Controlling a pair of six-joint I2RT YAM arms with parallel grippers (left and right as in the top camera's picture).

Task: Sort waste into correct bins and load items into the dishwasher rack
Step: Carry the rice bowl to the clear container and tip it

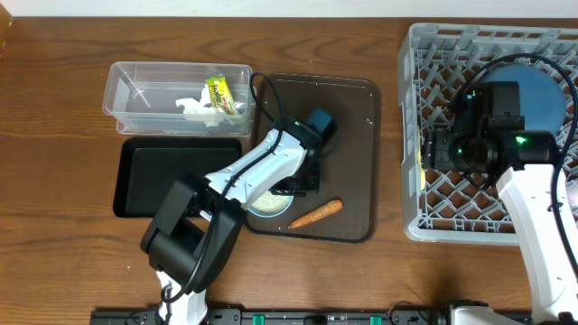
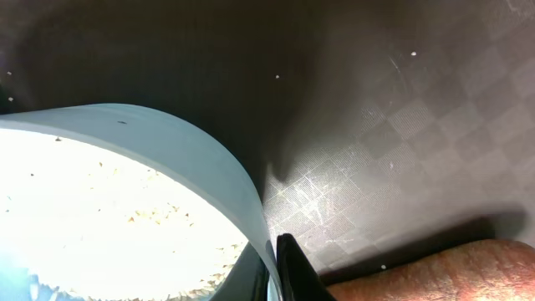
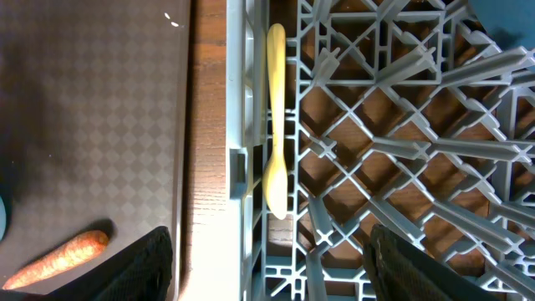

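Note:
My left gripper (image 1: 287, 190) (image 2: 274, 251) is shut on the rim of the white bowl (image 1: 269, 206) (image 2: 167, 138), which holds rice grains and sits on the dark brown tray (image 1: 352, 117). The orange carrot stick (image 1: 316, 214) (image 2: 435, 272) lies just right of the bowl and also shows in the right wrist view (image 3: 54, 255). My right gripper (image 1: 435, 149) (image 3: 276, 276) is open and empty over the left edge of the grey dishwasher rack (image 1: 424, 54). The cream spoon (image 3: 276, 125) lies in the rack by that edge. The dark blue dish (image 1: 542, 99) stands in the rack.
The clear tub (image 1: 126, 81) at the back left holds crumpled white tissue (image 1: 194, 106) and the yellow-green wrapper (image 1: 221, 93). The shallow black tray (image 1: 144, 171) lies in front of it. No cups are clearly visible.

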